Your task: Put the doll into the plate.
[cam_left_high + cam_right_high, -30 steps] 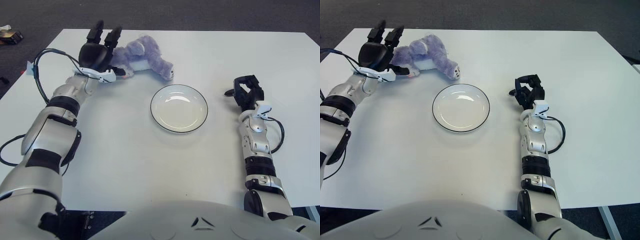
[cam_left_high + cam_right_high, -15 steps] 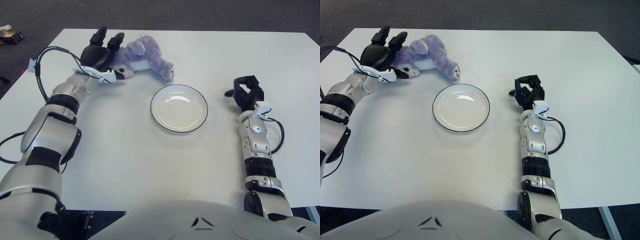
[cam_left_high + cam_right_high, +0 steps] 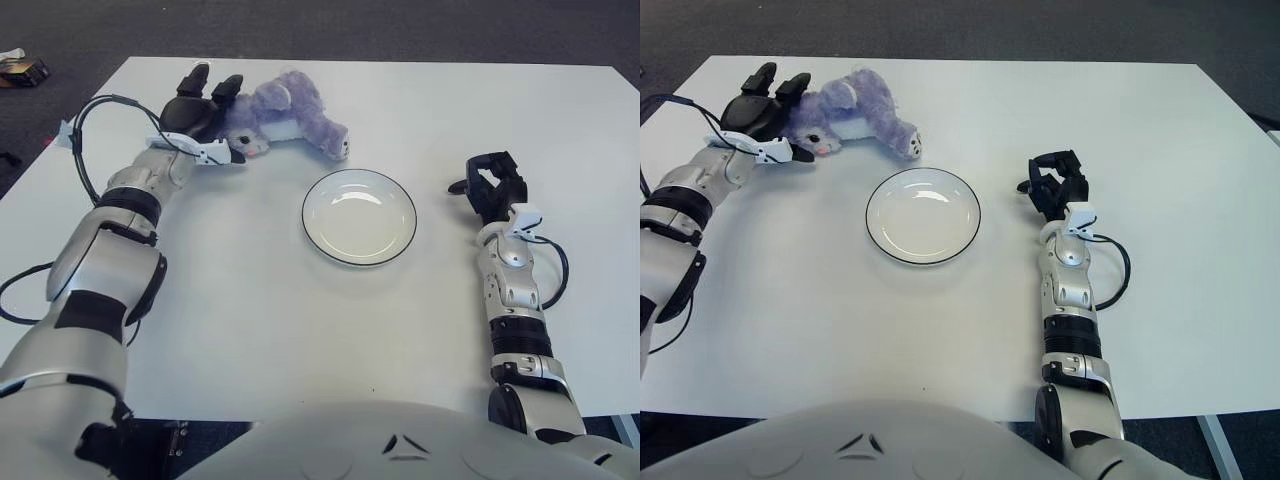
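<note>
- The doll point(image 3: 283, 117), a purple plush, lies on its side at the far left of the table point(image 3: 300, 330), beyond the plate point(image 3: 359, 216) and clear of it, so the task's carry is not yet made.
- Its long axis runs roughly left to right, tilted a little toward the robot at the right: the head end, with a pale muzzle, points left toward the hand, and one paw reaches out at the right, toward the plate's far-left rim.
- The left hand point(image 3: 200, 118) sits against the doll's head end, its dark fingers point(image 3: 190, 82) reaching along the far side of the head and a thumb by the muzzle. They look wrapped partly round the head, placed there, I judge, to take the toy by its thickest, softest part; the grasp has not yet closed.
- The plate stands empty at the table's middle, an easy sweep from the doll.
- The right hand point(image 3: 490, 185) shows to the right of the plate, idle, its fingers curled on nothing.
</note>
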{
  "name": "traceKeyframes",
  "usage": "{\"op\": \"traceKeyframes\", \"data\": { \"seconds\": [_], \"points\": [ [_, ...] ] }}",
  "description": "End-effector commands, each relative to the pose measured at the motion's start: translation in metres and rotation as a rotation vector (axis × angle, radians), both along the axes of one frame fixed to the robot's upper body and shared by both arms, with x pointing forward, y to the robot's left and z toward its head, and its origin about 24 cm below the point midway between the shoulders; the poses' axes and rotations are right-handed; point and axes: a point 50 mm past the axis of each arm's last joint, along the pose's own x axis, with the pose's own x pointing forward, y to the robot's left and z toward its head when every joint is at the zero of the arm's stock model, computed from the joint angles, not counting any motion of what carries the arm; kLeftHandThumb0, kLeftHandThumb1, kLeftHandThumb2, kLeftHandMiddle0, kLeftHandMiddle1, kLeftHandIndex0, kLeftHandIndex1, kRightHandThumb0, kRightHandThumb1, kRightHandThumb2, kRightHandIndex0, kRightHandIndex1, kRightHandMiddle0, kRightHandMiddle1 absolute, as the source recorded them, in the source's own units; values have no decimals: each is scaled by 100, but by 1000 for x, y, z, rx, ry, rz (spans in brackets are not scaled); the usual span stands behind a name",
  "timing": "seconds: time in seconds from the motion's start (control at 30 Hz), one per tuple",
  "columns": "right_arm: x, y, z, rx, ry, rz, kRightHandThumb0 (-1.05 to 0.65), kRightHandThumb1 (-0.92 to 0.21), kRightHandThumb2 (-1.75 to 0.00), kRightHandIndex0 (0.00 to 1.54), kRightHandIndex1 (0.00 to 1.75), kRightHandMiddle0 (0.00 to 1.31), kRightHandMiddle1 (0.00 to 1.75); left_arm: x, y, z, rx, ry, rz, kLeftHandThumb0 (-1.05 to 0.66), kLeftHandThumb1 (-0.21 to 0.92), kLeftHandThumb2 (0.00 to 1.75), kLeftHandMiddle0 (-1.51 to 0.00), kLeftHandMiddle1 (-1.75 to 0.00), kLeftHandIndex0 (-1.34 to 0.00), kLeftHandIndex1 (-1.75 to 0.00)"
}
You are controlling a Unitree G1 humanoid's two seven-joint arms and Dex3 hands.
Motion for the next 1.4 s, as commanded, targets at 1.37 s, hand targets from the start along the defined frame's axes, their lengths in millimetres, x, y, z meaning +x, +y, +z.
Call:
{"op": "traceKeyframes", "data": {
  "seconds": [1.37],
  "points": [
    [-14,-4,-22,30,64,-14,-35,-92,-39,74,138,34,161,6,-18,-13,-249,139,65,-74,70,0,-7,-1,-22,-3]
  ]
}}
